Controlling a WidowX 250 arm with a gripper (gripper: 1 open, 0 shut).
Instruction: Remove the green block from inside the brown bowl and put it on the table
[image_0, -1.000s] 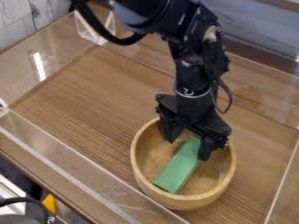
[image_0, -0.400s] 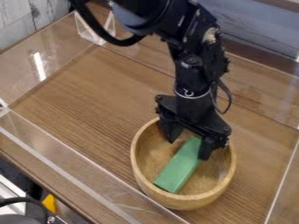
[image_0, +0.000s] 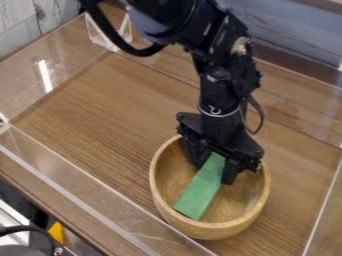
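**Operator:** Where is the block (image_0: 203, 189), and what are the jaws doing?

**Technician:** The block lies inside the bowl (image_0: 171, 205), which stands on the counter (image_0: 107, 110) near the front right. The gripper (image_0: 221, 165) points straight down into the bowl, with its jaws closed on the block's upper end. Contact itself is partly hidden by the fingers, but the block end sits directly between them.

**Operator:** Orientation of the block?

**Technician:** Its long axis runs diagonally, from upper right under the gripper to lower left toward the near rim. It appears tilted, with the low end resting near the bowl floor. The broad green face is turned up and toward the camera.

**Operator:** Handling properties?

**Technician:** Judged from appearance: rigid, light, smooth-faced. It will not deform under grip. Smooth faces may slip if pinched lightly. Because the hold is at one end, the free end is likely to swing or droop when raised. A hold across the narrow width nearer the middle would be steadier. Lift high enough to clear the thick rim.
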